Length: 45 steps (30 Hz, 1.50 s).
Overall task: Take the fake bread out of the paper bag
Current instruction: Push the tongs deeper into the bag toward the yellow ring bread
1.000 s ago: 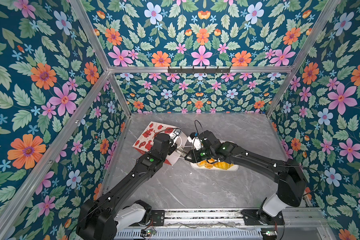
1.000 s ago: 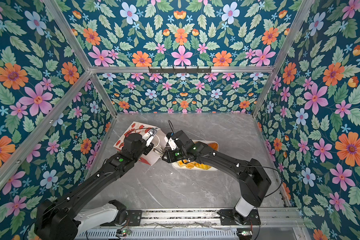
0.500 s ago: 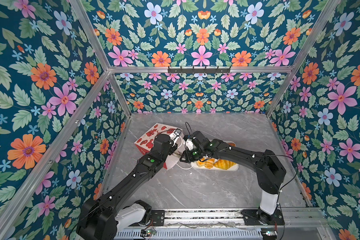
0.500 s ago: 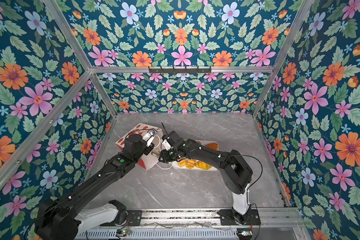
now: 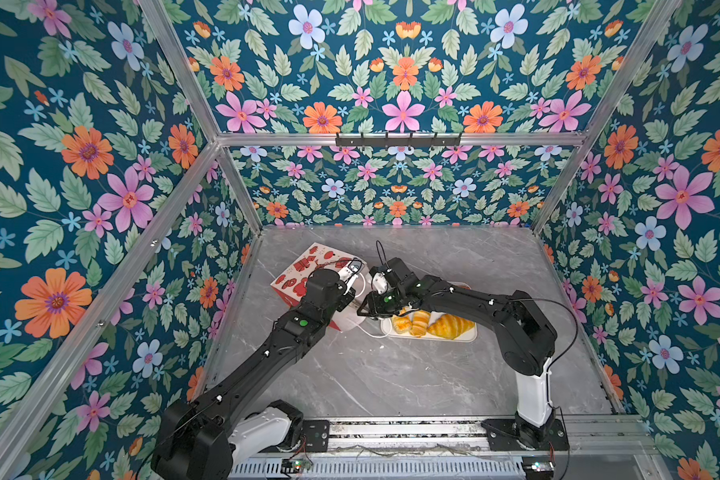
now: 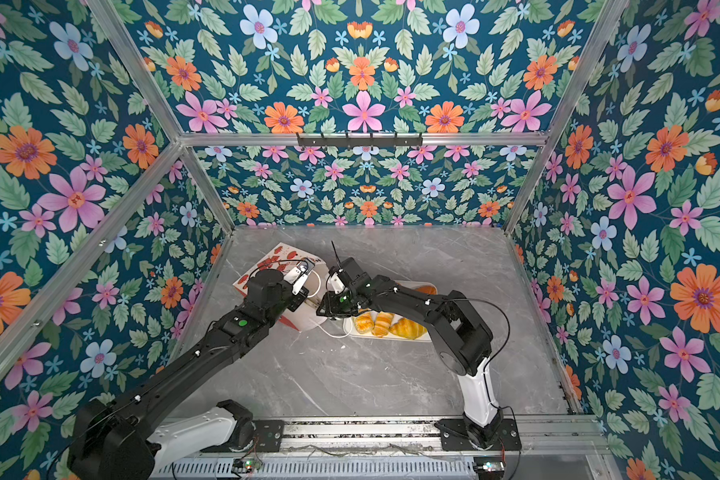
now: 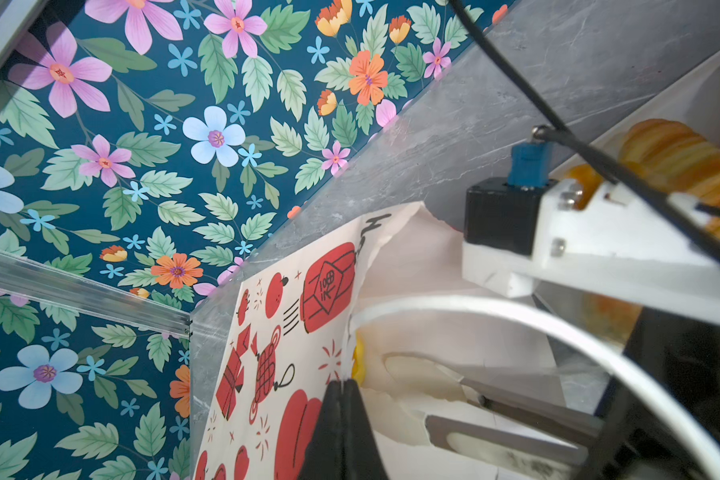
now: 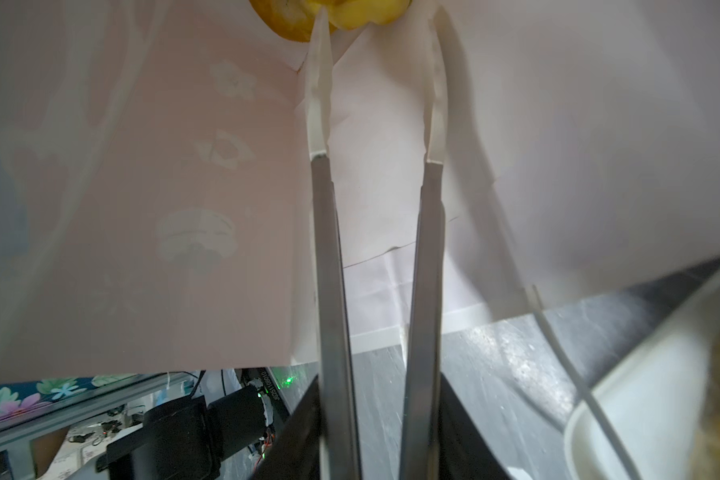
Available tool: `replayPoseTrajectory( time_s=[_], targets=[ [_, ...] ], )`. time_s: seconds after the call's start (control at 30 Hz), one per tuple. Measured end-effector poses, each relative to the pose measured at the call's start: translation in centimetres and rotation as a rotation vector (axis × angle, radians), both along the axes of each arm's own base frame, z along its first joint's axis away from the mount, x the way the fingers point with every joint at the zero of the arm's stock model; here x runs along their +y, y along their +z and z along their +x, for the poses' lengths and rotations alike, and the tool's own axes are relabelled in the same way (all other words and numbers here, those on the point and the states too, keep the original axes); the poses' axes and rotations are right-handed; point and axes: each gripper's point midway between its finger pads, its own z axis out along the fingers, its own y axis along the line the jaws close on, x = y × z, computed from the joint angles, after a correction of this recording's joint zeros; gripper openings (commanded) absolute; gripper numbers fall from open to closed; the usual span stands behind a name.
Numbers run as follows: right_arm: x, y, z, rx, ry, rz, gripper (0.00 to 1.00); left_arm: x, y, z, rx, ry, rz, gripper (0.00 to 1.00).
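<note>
flowered walls [image 5: 100, 166] closed in the grey marble tabletop [image 5: 391, 374] [image 6: 350, 374] on three sides. both black arms reached in from the near rail and met left of the middle, covering much of what lay there.

the paper bag [image 5: 304, 266] [image 6: 275, 257] lay tipped on its side toward the left wall, red prints up, its mouth facing the white tray [image 5: 445, 337] [image 6: 391, 338] just beside it. the right arm crossed over the far part of that tray and hid some of it.

the fake bread was split between two places. a row of golden croissants [image 5: 449, 324] [image 6: 406, 328] sat on the tray, with an orange piece [image 6: 427, 289] at its far edge. one yellow piece [image 8: 333, 16] lay deep inside the bag against the white lining [image 8: 184, 166], and it showed as a sliver [image 7: 357, 361] behind the bag's rim.

a white cord handle [image 5: 366, 328] [image 7: 516, 307] looped across the bag's mouth and trailed onto the tabletop between bag and tray.

the left claw [image 7: 339, 386] was clenched on the printed edge of the bag's mouth. the right claw [image 8: 379, 20] was pushed far into the bag with its long fingers [image 8: 321, 83] parted, one tip touching the yellow piece, the other clear of it, so nothing was gripped.
</note>
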Motion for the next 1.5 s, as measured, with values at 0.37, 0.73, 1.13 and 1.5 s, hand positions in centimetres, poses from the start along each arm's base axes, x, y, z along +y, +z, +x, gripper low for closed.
replayPoseTrajectory(
  time_s=[0.37,0.73,1.13,1.5],
  targets=[
    [0.3,0.3,1.8,0.076,-0.051,0.147,0.38,-0.2,-0.2,-0.1,0.009,-0.01,-0.002,0.0],
    [2.2,1.0,3.4,0.117,-0.063,0.2,0.37,-0.3,-0.4,0.0,0.017,-0.012,-0.003,0.0],
    [1.7,1.2,2.6,0.14,-0.067,0.176,0.38,-0.5,-0.5,0.5,0.022,-0.006,-0.001,0.0],
    [0.3,1.1,0.2,0.136,-0.102,0.143,0.37,-0.9,0.4,2.8,0.063,0.074,-0.029,0.0]
  ],
)
